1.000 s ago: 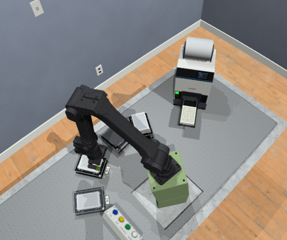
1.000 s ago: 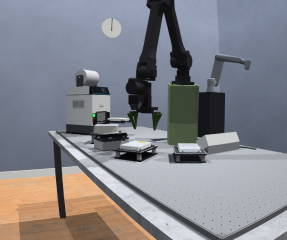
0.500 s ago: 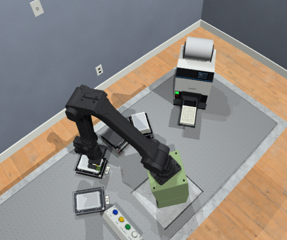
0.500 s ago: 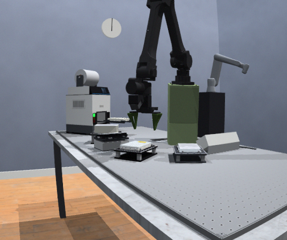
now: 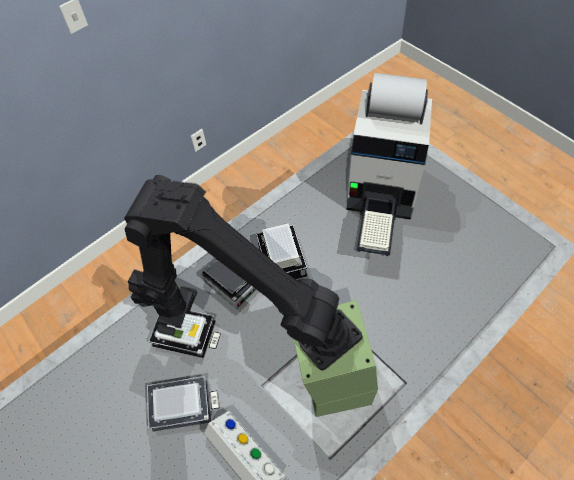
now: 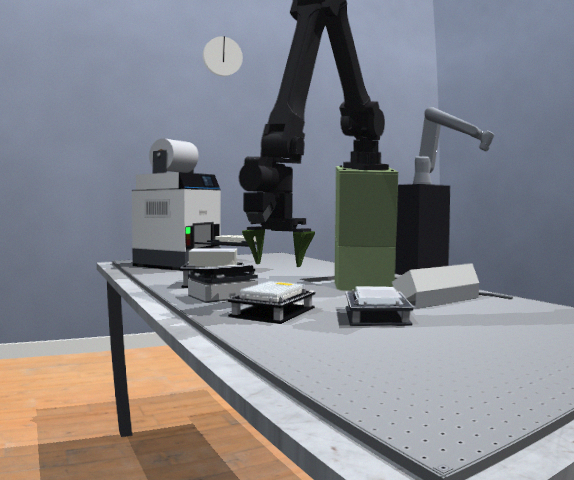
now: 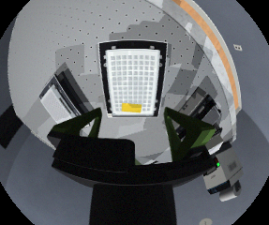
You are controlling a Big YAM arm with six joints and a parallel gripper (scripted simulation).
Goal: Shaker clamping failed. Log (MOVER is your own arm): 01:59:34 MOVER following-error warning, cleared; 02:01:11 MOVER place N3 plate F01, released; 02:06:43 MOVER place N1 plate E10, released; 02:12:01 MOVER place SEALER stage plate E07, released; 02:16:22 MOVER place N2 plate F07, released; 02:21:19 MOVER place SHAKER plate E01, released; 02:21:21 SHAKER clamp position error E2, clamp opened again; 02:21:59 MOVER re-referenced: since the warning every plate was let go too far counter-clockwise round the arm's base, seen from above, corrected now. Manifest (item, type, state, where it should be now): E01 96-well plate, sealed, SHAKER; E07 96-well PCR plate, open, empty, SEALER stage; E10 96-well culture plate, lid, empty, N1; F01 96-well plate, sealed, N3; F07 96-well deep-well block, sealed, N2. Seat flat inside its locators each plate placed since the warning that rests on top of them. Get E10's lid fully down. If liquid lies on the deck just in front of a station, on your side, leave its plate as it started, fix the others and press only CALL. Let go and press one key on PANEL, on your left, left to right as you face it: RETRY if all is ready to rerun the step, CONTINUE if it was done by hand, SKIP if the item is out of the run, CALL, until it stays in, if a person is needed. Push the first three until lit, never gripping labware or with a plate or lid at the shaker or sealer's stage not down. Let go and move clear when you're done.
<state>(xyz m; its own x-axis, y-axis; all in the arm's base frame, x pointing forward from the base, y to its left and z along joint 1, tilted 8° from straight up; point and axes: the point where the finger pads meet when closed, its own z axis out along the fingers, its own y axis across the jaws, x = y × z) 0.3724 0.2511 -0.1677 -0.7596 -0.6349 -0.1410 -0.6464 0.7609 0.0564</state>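
My gripper point(image 6: 277, 249) has green fingers, is open and empty, and points down. It hovers above a white well plate with a yellow patch point(image 5: 188, 329) on a black nest. In the wrist view this plate point(image 7: 132, 82) lies just ahead of my fingers. From the side the plate point(image 6: 272, 291) looks slightly tilted on its nest. A sealed plate point(image 5: 176, 401) sits in the nest near the panel. A dark plate rests on the shaker point(image 5: 228, 281). A tall white block point(image 5: 282, 245) stands on its nest behind that. A white PCR plate point(image 5: 376, 229) lies on the sealer's stage.
The key panel point(image 5: 246, 446) with blue, yellow, green and white keys lies at the near edge. The sealer point(image 5: 390, 149) stands at the far end. My green base pedestal point(image 5: 341, 361) is at the middle. A grey second arm point(image 6: 447, 134) stands behind.
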